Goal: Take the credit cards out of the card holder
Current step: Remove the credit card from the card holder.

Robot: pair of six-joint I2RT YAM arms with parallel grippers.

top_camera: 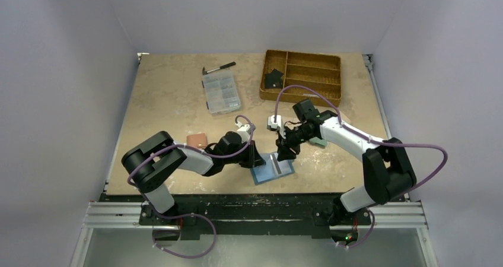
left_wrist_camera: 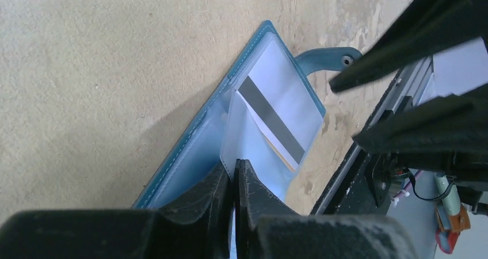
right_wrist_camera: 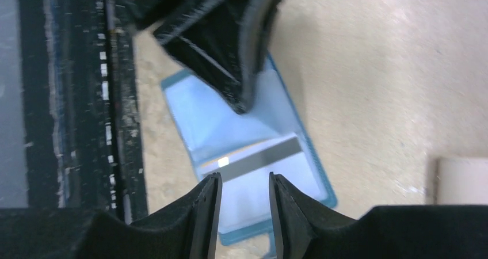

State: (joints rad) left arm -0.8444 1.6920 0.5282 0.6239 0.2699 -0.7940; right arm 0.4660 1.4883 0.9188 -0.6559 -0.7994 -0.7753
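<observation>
Lettering is too blurred to read; the white card (left_wrist_camera: 270,118) inside the clear pocket (left_wrist_camera: 253,149) shows only 1 dark stripe, and a tan card (left_wrist_camera: 280,153) peeks from beneath it. The card holder (top_camera: 261,175) lies open and flat on the table (top_camera: 172,101) near its 6 o'clock edge in the top view, long axis running roughly 8 to 2 o'clock. In the left wrist view its snap tab (left_wrist_camera: 328,58) points toward 2 o'clock. The left claw (left_wrist_camera: 235,166) has its fingers pressed together, tips on the pocket. The right claw (right_wrist_camera: 241,181) hangs over the stripe, fingers apart.
</observation>
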